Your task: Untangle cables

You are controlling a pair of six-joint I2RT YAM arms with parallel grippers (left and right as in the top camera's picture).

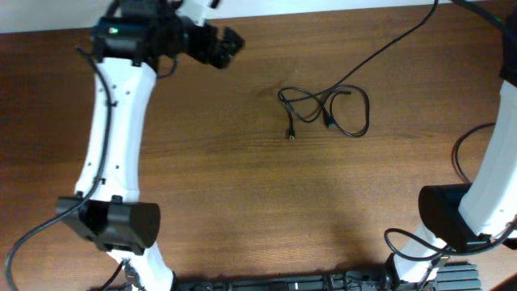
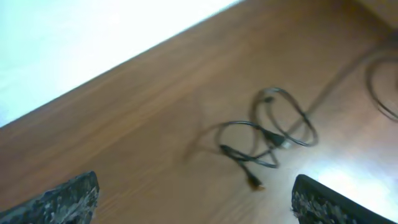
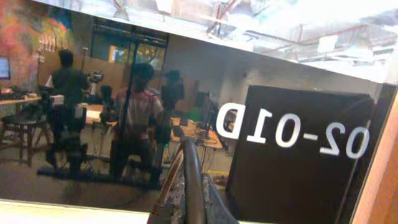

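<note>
The left gripper is hovering with its fingers wide apart, away from the tangled cables lying on the table, while the right gripper is keeping its fingers pressed together.

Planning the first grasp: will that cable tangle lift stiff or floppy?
Probably floppy: the cable is thin, lying in loose curved loops. Likely light, so a push may slide it whole across the smooth table.
</note>
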